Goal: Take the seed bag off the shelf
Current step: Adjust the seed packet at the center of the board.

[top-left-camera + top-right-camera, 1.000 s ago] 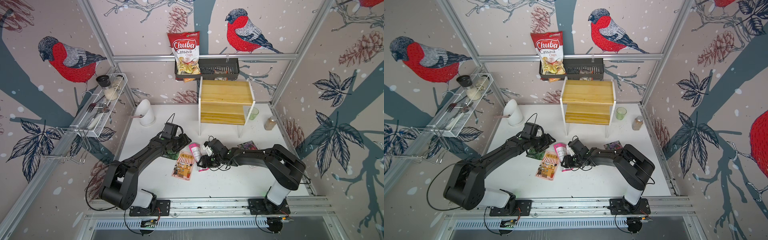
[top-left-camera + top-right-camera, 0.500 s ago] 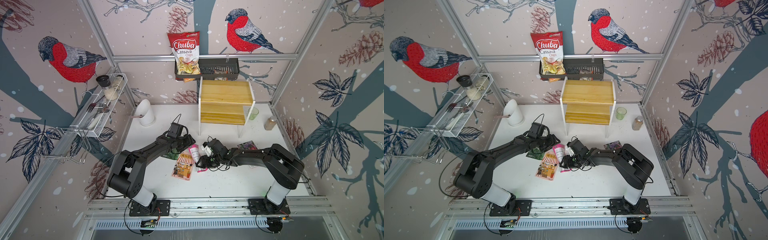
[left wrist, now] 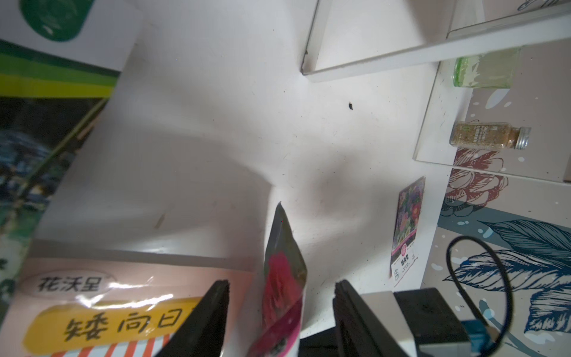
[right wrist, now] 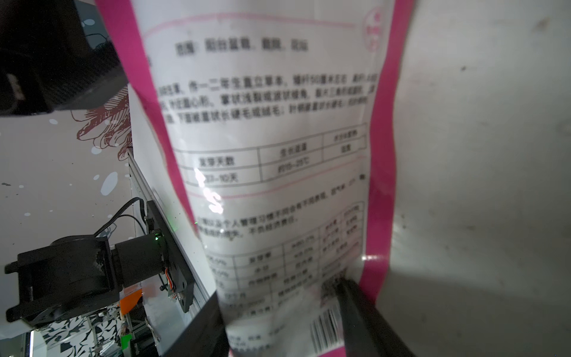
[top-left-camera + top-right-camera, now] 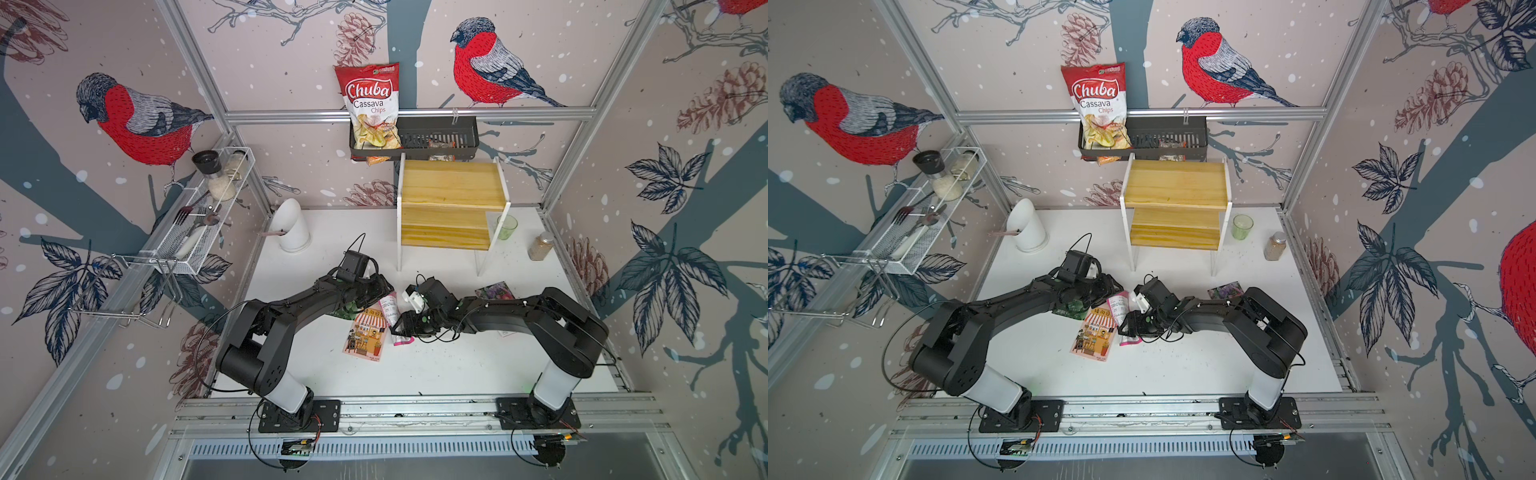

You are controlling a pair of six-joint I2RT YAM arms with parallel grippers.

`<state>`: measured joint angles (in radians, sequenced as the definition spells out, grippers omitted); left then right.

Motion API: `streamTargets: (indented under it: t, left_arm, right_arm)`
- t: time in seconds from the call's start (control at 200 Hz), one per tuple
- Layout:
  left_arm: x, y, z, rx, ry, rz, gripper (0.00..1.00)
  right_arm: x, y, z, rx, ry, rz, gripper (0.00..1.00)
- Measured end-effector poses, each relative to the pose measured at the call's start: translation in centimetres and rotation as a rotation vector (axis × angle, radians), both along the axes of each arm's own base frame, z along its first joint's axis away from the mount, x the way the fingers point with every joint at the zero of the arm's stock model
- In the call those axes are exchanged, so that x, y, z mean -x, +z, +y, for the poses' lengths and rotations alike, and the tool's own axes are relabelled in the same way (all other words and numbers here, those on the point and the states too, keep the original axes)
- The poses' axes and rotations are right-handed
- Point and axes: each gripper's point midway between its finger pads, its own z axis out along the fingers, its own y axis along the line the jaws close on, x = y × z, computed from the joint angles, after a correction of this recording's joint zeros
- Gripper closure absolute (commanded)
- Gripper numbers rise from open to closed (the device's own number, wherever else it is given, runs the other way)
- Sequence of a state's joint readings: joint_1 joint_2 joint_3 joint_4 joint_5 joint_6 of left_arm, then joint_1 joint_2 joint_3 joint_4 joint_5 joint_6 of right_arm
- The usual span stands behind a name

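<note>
Right wrist view is basically all seed bag (image 4: 278,154): white back covered in printed tables, with pink borders. The right claw (image 4: 278,290) has it wedged across its width, one finger against each long edge, so it's roughly half open and looks clamped on the bag.

From the left wrist, the same bag shows edge-on, standing up off the counter (image 3: 247,123). Its end pokes in between the fingers of the left claw (image 3: 281,282), which is open with a gap on each side and isn't touching it.

In both top views the two claws sit nose to nose over the middle of the counter with the bag between them. That's well apart from the shelf (image 5: 451,183), which stands beyond both claws by the back wall.

- Shop-front picture packet (image 5: 361,340): flat on the counter, just beside the left claw.
- Green packet (image 5: 347,311): peeking out under the left claw.
- Flowery packet (image 5: 494,290): behind the right claw's arm.
- Green glass (image 5: 507,226) and spice bottle (image 5: 540,247): farther off, past the shelf's side.
</note>
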<state>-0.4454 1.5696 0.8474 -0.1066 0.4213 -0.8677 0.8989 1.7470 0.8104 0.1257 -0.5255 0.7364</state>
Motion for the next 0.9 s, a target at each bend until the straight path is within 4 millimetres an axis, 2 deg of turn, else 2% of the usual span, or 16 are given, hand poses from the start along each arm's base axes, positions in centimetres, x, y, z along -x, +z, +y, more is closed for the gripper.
streamTargets:
  t: [0.395, 0.665, 0.9]
  left_arm:
    - [1.3, 0.5, -2.3, 0.128, -0.041, 0.027, 0.49]
    - [1.8, 1.5, -2.6, 0.157, -0.043, 0.031, 0.49]
    - [2.8, 2.1, -3.6, 0.195, -0.053, 0.063, 0.49]
  right_arm:
    - [-0.1, 0.1, 0.2, -0.046, 0.020, 0.048, 0.29]
    - [-0.4, 0.5, 0.1, -0.070, 0.023, 0.059, 0.19]
    - [-1.0, 0.7, -0.5, -0.073, 0.005, 0.053, 0.18]
